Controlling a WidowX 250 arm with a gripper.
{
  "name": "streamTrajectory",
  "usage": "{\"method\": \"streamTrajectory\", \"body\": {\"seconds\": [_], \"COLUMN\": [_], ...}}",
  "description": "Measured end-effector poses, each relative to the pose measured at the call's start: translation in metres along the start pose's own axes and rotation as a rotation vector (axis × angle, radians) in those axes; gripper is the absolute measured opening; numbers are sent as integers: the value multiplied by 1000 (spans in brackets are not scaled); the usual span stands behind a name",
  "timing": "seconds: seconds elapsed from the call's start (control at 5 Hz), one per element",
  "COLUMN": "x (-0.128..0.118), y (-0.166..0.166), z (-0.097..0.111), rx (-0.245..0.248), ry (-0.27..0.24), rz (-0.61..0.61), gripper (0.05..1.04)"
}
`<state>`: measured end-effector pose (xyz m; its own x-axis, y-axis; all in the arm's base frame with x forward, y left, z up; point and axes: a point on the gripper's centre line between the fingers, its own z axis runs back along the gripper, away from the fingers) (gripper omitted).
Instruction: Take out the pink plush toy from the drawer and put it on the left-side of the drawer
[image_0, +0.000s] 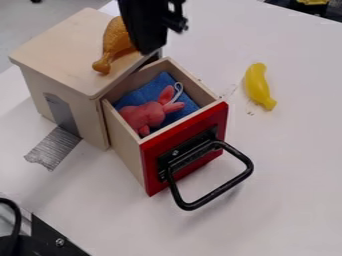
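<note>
My gripper (150, 40) hangs at the top of the view, over the wooden box (57, 55) and beside the toy drumstick (115, 42) lying on the box's top; I cannot tell whether it is released or clenched. The drawer (123, 147) stands pulled out of the box, its red front (152, 170) facing the lower right, with a black handle (237, 180) sticking out from it. Inside the drawer I see the pink plush toy (147, 115), lying partly on a blue cloth (142, 96), its ears pointing toward the upper right and a white loop (178, 87) near them. On the white table (287, 165), right of the drawer and apart from it, lies a yellow toy banana (257, 86). Silver tape (55, 146) runs from the box's side down onto the table, and black equipment (47, 237) sits in the lower left corner.
</note>
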<state>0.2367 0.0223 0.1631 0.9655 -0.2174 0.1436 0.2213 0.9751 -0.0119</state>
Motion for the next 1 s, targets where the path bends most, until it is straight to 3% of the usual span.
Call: {"method": "streamTrajectory", "body": {"seconds": [0.4, 0.6, 1.0], "x": [10, 14, 24], "y": [14, 16, 13], "z": [-58, -72, -90], "rx": [31, 36, 59], "ry": [62, 75, 92], "rz": [22, 22, -30], "gripper": [772, 999, 999]}}
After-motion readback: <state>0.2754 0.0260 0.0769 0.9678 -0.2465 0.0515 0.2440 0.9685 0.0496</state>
